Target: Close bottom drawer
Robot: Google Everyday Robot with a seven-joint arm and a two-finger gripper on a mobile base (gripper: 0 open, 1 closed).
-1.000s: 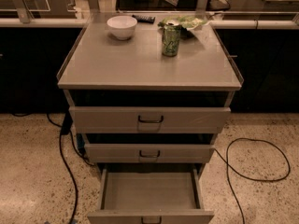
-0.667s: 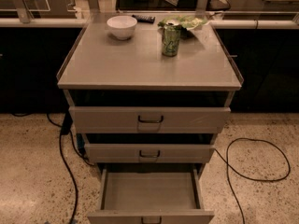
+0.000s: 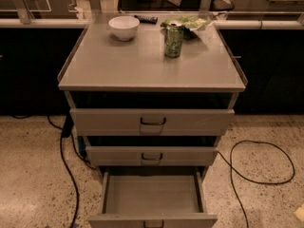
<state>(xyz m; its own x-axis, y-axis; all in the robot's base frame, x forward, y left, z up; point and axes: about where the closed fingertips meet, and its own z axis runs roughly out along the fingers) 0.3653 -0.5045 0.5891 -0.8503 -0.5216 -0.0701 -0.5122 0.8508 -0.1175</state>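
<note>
The bottom drawer (image 3: 152,196) of the grey-beige cabinet is pulled far out toward me, its shallow tray empty and its low front panel (image 3: 152,221) at the frame's lower edge, with the dark handle cut off there. The middle drawer (image 3: 152,156) and top drawer (image 3: 152,121) sit above it, each pulled out only slightly. A tip of my gripper just shows at the lower right edge of the camera view.
On the cabinet top (image 3: 142,65) stand a white bowl (image 3: 124,27), a green can (image 3: 174,41), a crumpled bag (image 3: 190,22) and a dark remote (image 3: 146,19). Black cables (image 3: 256,175) lie on the speckled floor at both sides. Dark counters run behind.
</note>
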